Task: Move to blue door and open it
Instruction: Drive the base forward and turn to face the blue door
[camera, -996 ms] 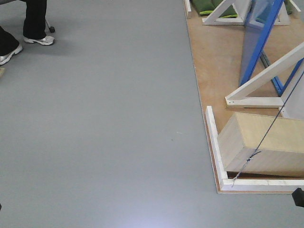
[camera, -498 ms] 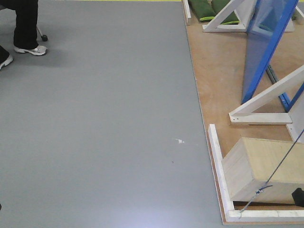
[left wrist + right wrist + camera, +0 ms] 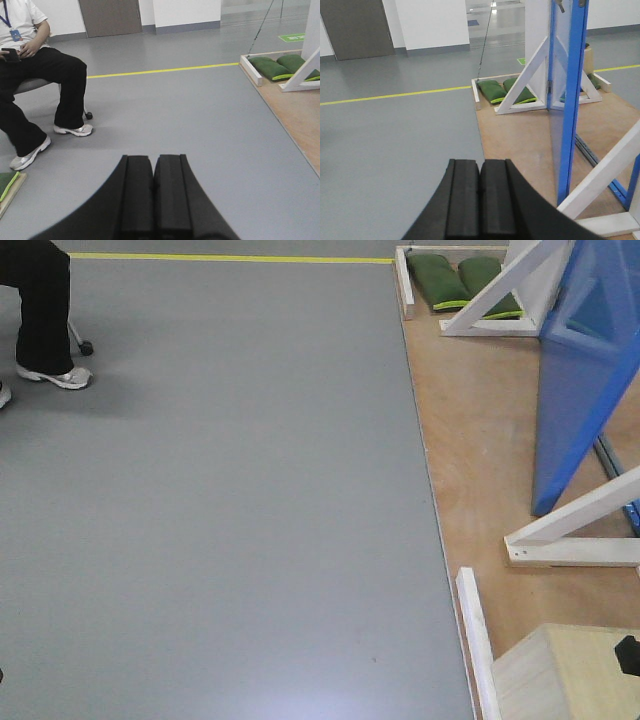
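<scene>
We face the large glossy blue door slab [image 3: 585, 390] off to the right, both claws pressed together and empty.
The door stands upright on the brown plywood platform [image 3: 480, 440], back from its left edge, its top cut off in the front view. The right wrist view catches it nearly edge-on, and a small metal piece [image 3: 560, 6] at the top margin is possibly the handle. The right gripper [image 3: 480, 200], black pads [image 3: 465, 200] touching, is well apart from the door, which lies ahead to its right. The left gripper [image 3: 153, 200], likewise closed, points at grey floor [image 3: 200, 125].
</scene>
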